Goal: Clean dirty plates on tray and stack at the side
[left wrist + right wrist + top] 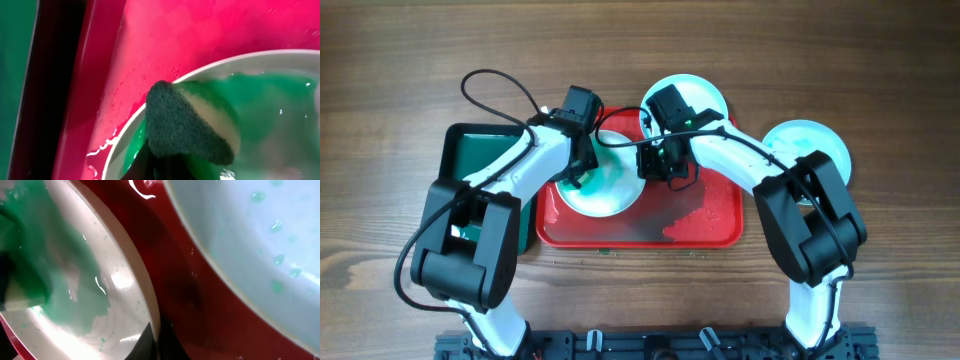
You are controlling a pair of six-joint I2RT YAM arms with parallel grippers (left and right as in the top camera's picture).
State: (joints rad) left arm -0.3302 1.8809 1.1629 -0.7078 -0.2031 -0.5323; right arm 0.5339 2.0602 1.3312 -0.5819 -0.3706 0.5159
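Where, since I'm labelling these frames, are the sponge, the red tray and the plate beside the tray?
sponge (pixel 175 125): left wrist view, dark green scouring face.
red tray (pixel 712 220): overhead view, bare wet floor.
plate beside tray (pixel 810 140): overhead view, its pale middle.

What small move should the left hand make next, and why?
Probably drag the sponge inward across the plate. The left hand grips the sponge by the plate's rim, and a green smear covers much of the plate's face, on the red tray.
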